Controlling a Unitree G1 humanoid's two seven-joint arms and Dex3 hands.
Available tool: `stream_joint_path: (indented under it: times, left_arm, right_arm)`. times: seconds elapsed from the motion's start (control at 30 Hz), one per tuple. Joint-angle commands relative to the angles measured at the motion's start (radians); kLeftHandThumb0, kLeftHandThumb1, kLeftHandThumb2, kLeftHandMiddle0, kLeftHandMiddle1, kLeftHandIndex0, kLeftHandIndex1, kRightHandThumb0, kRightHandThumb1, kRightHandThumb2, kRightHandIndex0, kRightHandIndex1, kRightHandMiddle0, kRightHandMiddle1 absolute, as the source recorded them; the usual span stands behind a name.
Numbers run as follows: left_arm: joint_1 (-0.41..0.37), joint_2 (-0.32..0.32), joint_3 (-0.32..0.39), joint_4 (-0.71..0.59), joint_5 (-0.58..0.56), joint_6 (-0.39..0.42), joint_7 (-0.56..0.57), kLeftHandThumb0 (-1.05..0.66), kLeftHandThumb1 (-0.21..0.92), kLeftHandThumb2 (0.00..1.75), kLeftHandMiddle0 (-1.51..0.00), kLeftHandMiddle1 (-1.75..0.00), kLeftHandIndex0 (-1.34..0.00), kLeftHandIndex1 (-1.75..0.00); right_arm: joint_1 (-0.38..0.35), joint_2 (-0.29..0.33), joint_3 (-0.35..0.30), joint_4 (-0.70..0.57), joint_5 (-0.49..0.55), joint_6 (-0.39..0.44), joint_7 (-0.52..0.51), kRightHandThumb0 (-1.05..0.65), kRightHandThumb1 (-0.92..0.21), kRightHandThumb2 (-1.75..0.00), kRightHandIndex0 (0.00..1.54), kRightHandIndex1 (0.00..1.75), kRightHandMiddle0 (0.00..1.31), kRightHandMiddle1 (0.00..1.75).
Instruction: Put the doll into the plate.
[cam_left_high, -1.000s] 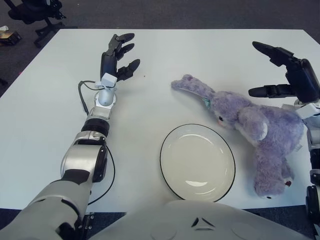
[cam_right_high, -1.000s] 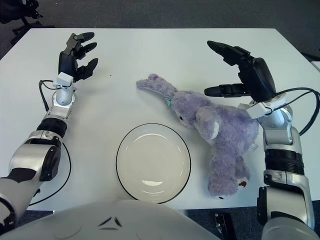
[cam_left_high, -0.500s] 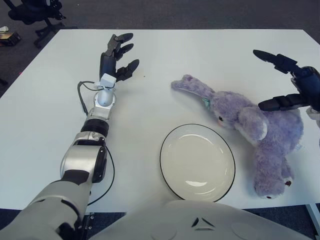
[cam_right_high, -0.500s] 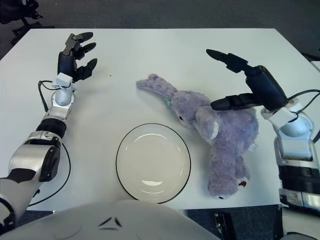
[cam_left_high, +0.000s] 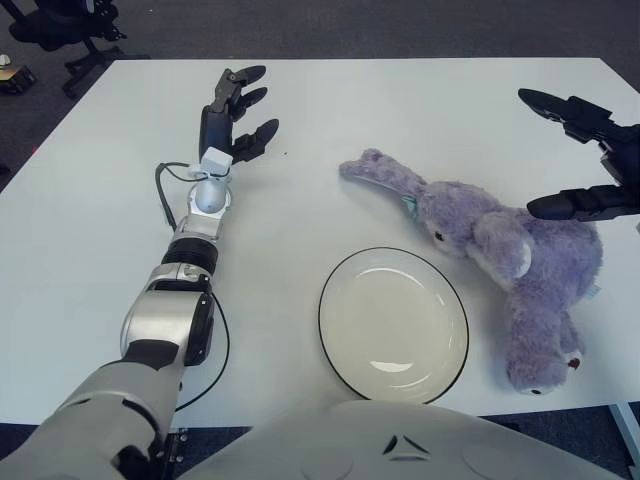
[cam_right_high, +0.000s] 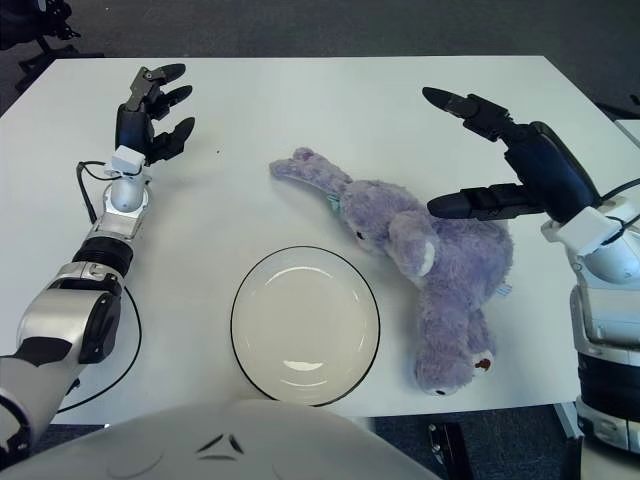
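Note:
A purple plush doll (cam_right_high: 430, 255) with long ears lies on the white table, just right of a white plate (cam_right_high: 305, 324) with a dark rim. The plate holds nothing. My right hand (cam_right_high: 500, 160) hovers over the doll's upper right side, fingers spread wide and holding nothing. One finger reaches up and left, another stretches just above the doll's back. My left hand (cam_right_high: 152, 110) shows at the far left of the table, fingers spread, well away from the doll and the plate.
The white table (cam_right_high: 300, 110) spreads across both views, its front edge just below the plate. A black cable (cam_right_high: 90, 200) runs along my left forearm. Dark floor and an office chair base (cam_left_high: 70, 40) lie beyond the far left corner.
My right hand has pulled back to the right and spread its fingers wider over the doll. The doll and plate stay in place. The left arm has not moved.

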Motion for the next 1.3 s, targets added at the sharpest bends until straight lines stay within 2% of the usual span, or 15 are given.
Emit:
stream_joint_path:
  times: [0.0,0.37,0.63,0.97,1.27]
  left_arm:
    - [0.009,0.011,0.003,-0.003,0.004,0.006,0.006,-0.27,0.92,0.31,-0.71,-0.24,-0.31,-0.8]
    - [0.01,0.014,0.005,-0.006,0.001,0.016,0.002,-0.29,0.92,0.31,-0.72,-0.24,-0.31,-0.79]
    - [0.006,0.016,0.007,-0.002,-0.01,0.028,-0.009,-0.31,0.92,0.31,-0.72,-0.23,-0.31,-0.79]
    - [0.006,0.017,0.008,-0.004,-0.017,0.036,-0.015,-0.33,0.92,0.32,-0.73,-0.22,-0.31,-0.78]
    - [0.007,0.017,0.013,-0.004,-0.025,0.045,-0.026,-0.35,0.92,0.32,-0.74,-0.21,-0.32,-0.77]
  right_arm:
    - [0.0,0.004,-0.018,-0.021,-0.02,0.038,-0.002,-0.86,-0.92,-0.01,0.29,0.01,0.26,0.0]
    - [0.019,-0.009,-0.085,-0.067,0.026,0.101,0.044,-0.87,-0.92,-0.02,0.31,0.01,0.25,0.0]
    - [0.076,0.02,-0.12,-0.129,0.033,0.101,0.06,-0.85,-0.9,0.0,0.34,0.01,0.29,0.02]
    - [0.102,0.025,-0.143,-0.154,0.048,0.104,0.087,-0.84,-0.89,0.0,0.35,0.0,0.31,0.02]
    - [0.141,-0.037,-0.196,-0.212,0.072,0.176,0.18,-0.88,-0.9,0.0,0.33,0.0,0.31,0.02]
